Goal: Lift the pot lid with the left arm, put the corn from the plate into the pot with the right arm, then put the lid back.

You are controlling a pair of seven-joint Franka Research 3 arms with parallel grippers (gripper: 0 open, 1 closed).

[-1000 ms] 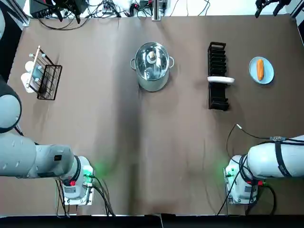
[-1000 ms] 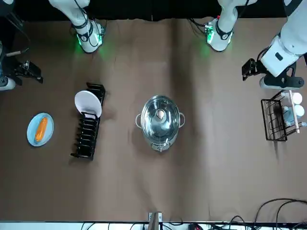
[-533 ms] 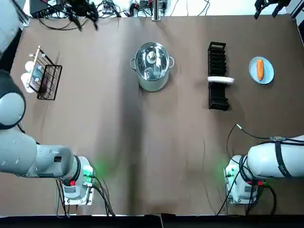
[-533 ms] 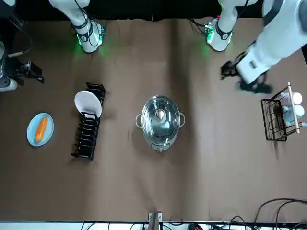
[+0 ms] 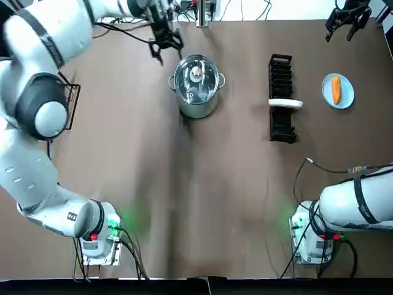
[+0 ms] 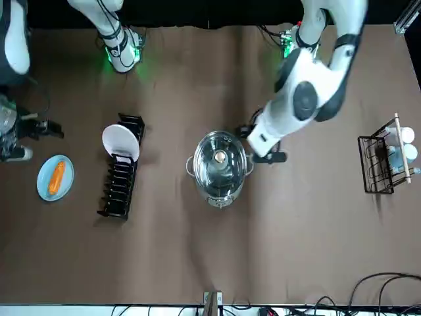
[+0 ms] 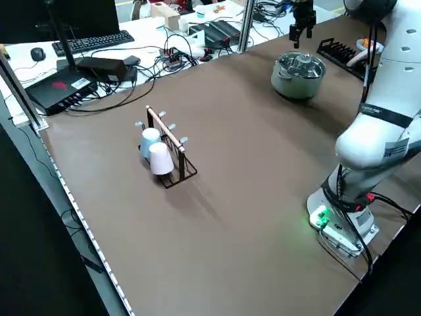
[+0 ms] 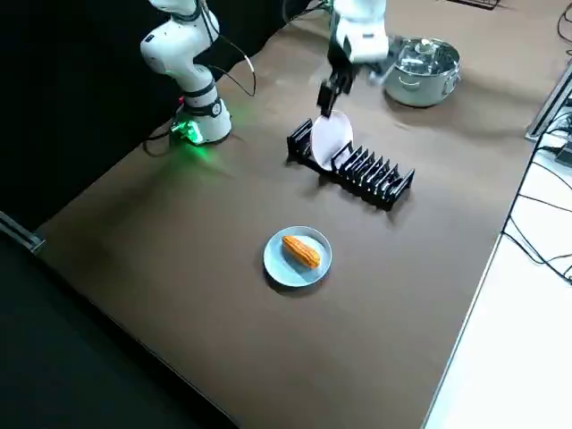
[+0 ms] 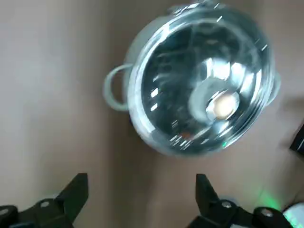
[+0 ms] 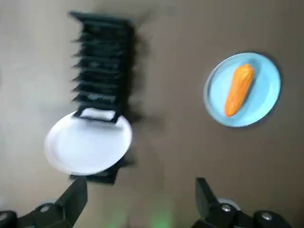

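The steel pot (image 5: 196, 92) stands at the far middle of the table, and its glass lid (image 9: 190, 95) with a pale knob (image 9: 222, 105) is on it. My left gripper (image 5: 164, 42) hovers open just beyond the pot's left side, above the table, touching nothing; the left wrist view shows the lid ahead of its fingers (image 9: 76, 192). The corn (image 5: 336, 90) lies on the blue plate (image 5: 345, 98) at the far right. Beyond that plate my right gripper (image 5: 342, 18) hangs open and holds nothing; the corn (image 10: 239, 89) shows in its wrist view.
A black dish rack (image 5: 281, 117) holding one white plate (image 5: 285, 103) stands between pot and blue plate. A wire cup rack (image 5: 58, 101) with cups sits at the far left. Cables and equipment lie past the table's far edge.
My left arm has swung from over the cup rack at the far left across to the pot. The right gripper has shifted slightly near the blue plate. Pot, lid and corn have not moved.
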